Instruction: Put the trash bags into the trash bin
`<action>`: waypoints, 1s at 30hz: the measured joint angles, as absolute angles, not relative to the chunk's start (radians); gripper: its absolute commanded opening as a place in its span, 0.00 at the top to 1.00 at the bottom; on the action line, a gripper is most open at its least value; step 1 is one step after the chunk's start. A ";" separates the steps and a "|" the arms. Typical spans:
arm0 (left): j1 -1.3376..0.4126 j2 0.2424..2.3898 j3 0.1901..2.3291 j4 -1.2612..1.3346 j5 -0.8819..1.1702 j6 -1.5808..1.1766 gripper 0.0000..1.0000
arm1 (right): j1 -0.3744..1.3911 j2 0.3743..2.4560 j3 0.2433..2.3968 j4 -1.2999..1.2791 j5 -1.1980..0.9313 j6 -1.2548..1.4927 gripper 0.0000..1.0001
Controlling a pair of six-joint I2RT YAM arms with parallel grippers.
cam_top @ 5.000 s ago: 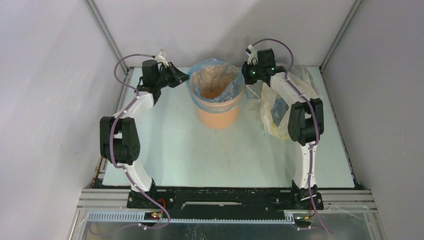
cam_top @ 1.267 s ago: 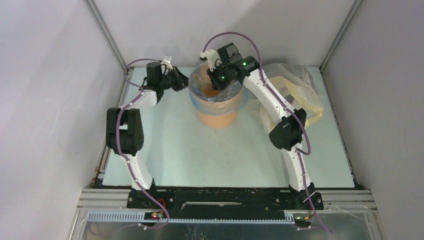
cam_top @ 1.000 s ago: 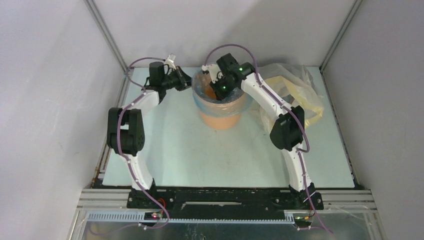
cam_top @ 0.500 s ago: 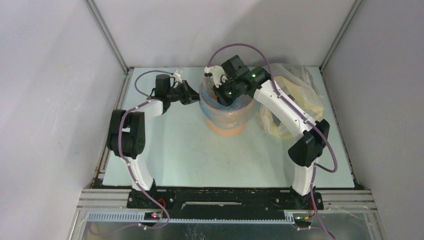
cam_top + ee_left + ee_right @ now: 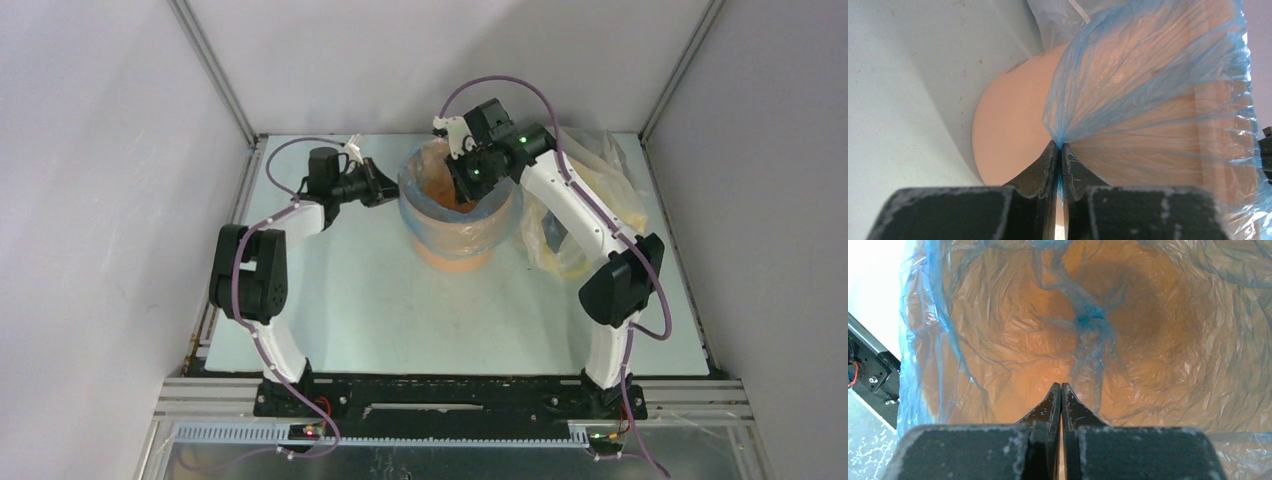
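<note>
A light-blue trash bag (image 5: 1148, 85) is seen lining the orange trash bin (image 5: 1008, 135), its edge folded down over the outside wall. A fold of that film is pinched between the tips of the left gripper (image 5: 1058, 149), right against the bin wall. The right gripper (image 5: 1061, 387), pressed together and empty, is pointed into the bin's mouth, with the bag's gathered bottom beyond its tips. Seating the bag is judged nearly done. Next, the film would need to be smoothed down and released.

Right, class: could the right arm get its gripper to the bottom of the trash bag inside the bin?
Probably yes. The right gripper, shut, points down into the open trash bin; the trash bag lines the walls, and nothing blocks the middle. The left gripper pinches its edge outside.
</note>
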State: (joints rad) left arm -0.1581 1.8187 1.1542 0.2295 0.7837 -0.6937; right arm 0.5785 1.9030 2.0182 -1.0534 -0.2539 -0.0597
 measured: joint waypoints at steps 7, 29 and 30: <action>-0.163 1.783 1.094 0.253 0.747 -0.709 0.89 | 0.583 1.945 2.018 -1.041 -0.245 -0.060 1.00; -0.173 1.741 1.094 0.250 0.709 -0.708 0.89 | 0.598 2.020 1.905 -1.013 -0.212 -0.036 1.00; -0.173 1.741 1.094 0.248 0.709 -0.707 0.89 | 0.598 2.020 1.897 -1.013 -0.209 -0.035 1.00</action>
State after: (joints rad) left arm -0.1730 1.7409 1.0939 0.2478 0.7090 -0.7074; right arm 0.5983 2.0201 1.8973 -1.0130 -0.2089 -0.0349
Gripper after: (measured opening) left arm 0.111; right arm 0.007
